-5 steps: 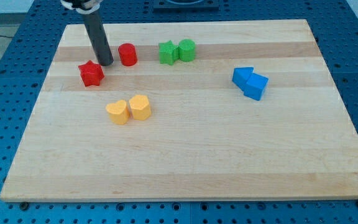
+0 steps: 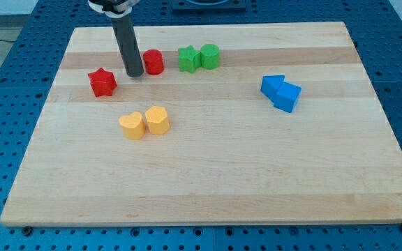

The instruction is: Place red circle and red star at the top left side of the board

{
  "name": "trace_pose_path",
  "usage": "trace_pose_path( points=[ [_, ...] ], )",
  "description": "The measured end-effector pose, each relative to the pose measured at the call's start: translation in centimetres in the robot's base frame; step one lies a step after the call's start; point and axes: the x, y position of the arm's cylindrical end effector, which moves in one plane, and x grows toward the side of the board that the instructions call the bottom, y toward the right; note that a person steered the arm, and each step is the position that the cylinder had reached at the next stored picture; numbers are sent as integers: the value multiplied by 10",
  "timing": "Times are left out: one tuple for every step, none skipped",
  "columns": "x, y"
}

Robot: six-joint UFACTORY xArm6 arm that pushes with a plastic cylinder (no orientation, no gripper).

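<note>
The red circle stands near the board's top left, just to the view's left of the green blocks. The red star lies further left and a little lower. My tip rests on the board right against the red circle's left side, between the circle and the star. The dark rod rises from there toward the view's top and passes just left of the circle.
Two green blocks sit side by side right of the red circle. Two yellow blocks lie below the star. Two blue blocks sit at the view's right. The wooden board lies on a blue perforated table.
My tip has moved right, from beside the star to the circle's left side. The red circle has shifted slightly right toward the green blocks. The star has not moved.
</note>
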Motion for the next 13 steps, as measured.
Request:
trace_pose_path(
  points=[
    [-2,15],
    [-2,24],
    [-2,4],
    [-1,4],
    [17,4],
    [44,2],
    [51,-27],
    [51,-72],
    [48,-111],
    [46,-114],
    [45,-117],
    [45,-117],
    [40,-117]
  ],
)
